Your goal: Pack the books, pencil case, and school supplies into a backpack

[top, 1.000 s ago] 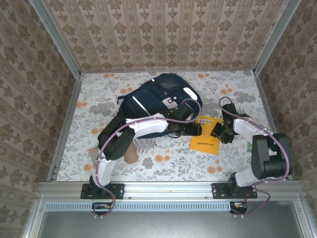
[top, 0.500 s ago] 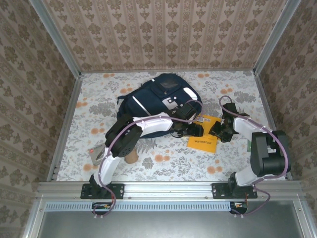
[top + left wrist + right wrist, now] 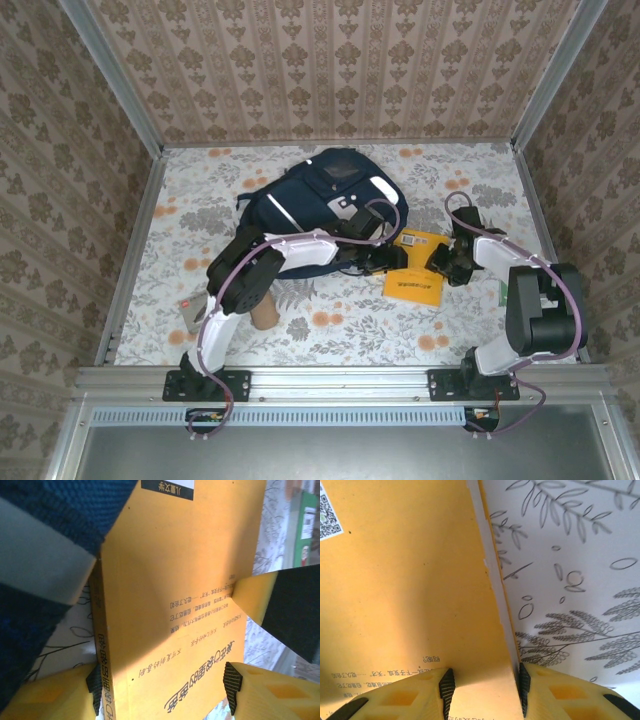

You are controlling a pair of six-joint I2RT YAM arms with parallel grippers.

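Lying lengthwise near-to-far, orange-yellow book [image 3: 413,280], spine leftward

Beige damask wallpaper walls [image 3: 330,70] on 3 sides, alu corner posts [image 3: 110,75], floral tablecloth [image 3: 200,180], soft even light

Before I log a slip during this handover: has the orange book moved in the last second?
Yes. The book has shifted slightly away from the orange flower on the cloth, toward the backpack.
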